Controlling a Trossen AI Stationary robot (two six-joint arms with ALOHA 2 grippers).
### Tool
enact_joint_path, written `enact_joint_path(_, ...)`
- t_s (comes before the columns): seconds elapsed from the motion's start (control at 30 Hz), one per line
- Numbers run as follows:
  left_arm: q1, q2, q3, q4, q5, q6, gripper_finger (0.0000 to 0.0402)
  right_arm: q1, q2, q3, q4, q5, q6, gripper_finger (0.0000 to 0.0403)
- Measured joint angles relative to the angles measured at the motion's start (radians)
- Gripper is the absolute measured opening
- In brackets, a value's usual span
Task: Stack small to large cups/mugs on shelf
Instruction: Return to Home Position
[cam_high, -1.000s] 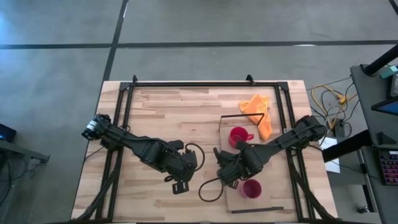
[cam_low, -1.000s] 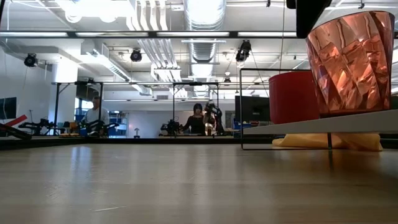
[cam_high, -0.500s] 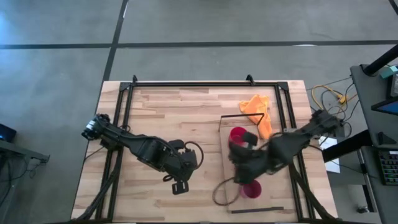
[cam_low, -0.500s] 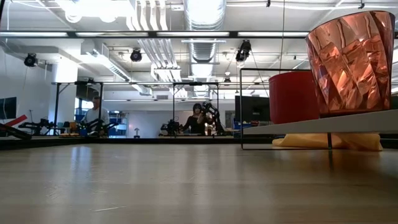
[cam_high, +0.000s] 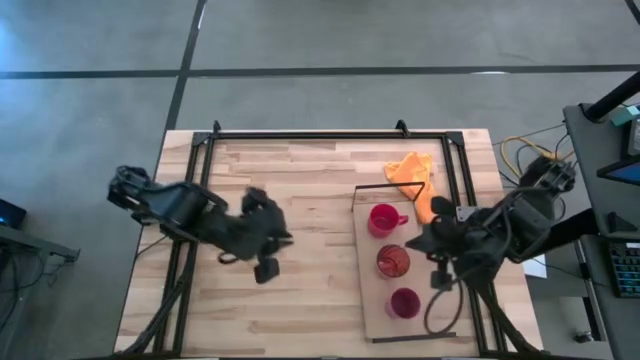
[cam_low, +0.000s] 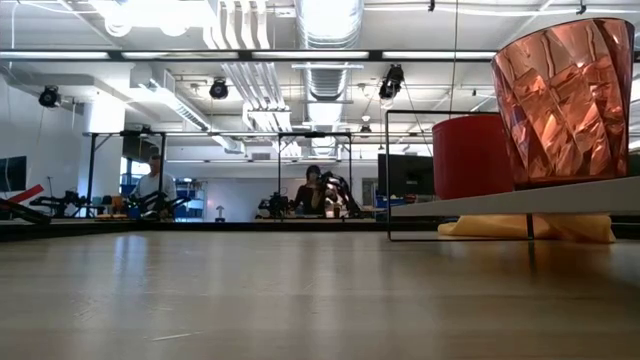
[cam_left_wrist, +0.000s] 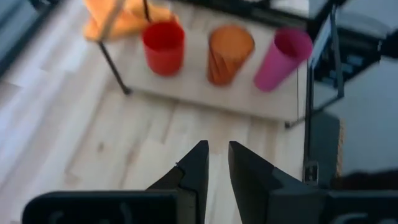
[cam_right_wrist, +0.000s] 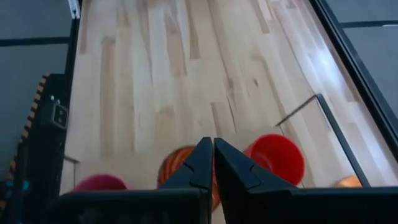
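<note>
Shelf at desk's right: red mug far, orange cup middle, magenta cup near. Right gripper just beside cups, fingers pressed together, empty. Left gripper mid-desk, fingers narrowly apart, empty. Best: draw right arm rightward, clear of cups.

The left arm and right arm are made of dark jointed segments; a black cable is looped off the latter; tapered black fingers are fitted to the left gripper.

High: straight down over table. Low: tabletop level. Both wrists share shelf.
</note>
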Motion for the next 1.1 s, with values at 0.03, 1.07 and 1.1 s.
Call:
enact_joint_path(0.03, 0.0, -0.016, 0.0, 0.002, -0.022, -0.006, 0.0047, 0.006, -0.019, -0.022, 0.001, 0.0, 0.0, 0.0009)
enact_joint_path(1.07, 0.398, -0.242, -0.148, 0.401, 0.063, 0.342, 0.0047, -0.649, -0.393, -0.438, 0.748, -0.447, -0.716, 0.0009)
enact_joint_path(1.1, 0.424, -0.25, -0.173, 0.401, 0.081, 0.342, 0.0047, -0.66, -0.39, -0.44, 0.742, -0.451, -0.717, 0.0009)
